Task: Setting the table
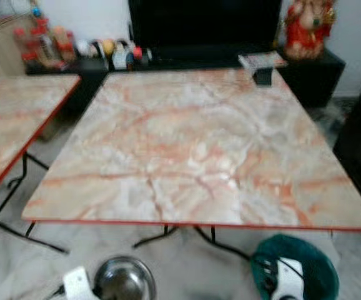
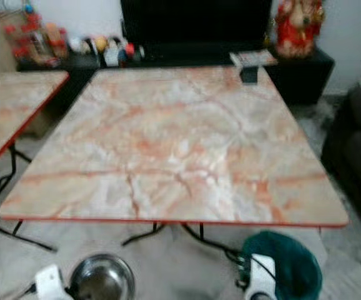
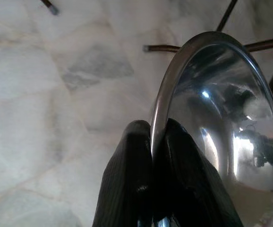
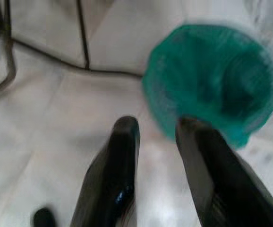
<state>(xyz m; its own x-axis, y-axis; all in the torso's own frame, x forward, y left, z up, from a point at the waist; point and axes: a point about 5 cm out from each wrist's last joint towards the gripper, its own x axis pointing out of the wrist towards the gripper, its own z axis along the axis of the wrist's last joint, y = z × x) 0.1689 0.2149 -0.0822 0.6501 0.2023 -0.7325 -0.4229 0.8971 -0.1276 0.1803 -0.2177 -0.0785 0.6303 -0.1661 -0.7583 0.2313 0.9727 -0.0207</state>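
Head views: a marble-look folding table (image 1: 193, 144) with a red edge sits on pale stone floor (image 1: 187, 262), dark TV cabinet (image 1: 305, 72) behind it (shelf clutter too blurry to name). Left wrist: left gripper (image 3: 151, 142) pinched tight on the steel bowl (image 3: 221, 127) rim, low before the table. Right wrist: right gripper (image 4: 156, 128) fingers apart beside a bin lined with a green plastic bag.

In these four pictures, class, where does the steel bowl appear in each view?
Left eye view: steel bowl at the bottom edge, left of centre, below the marble table.
Right eye view: bottom edge, left.
Left wrist view: its rim is pinched by the left gripper.
Right wrist view: not in it.
Shared landmark: the table's black legs.
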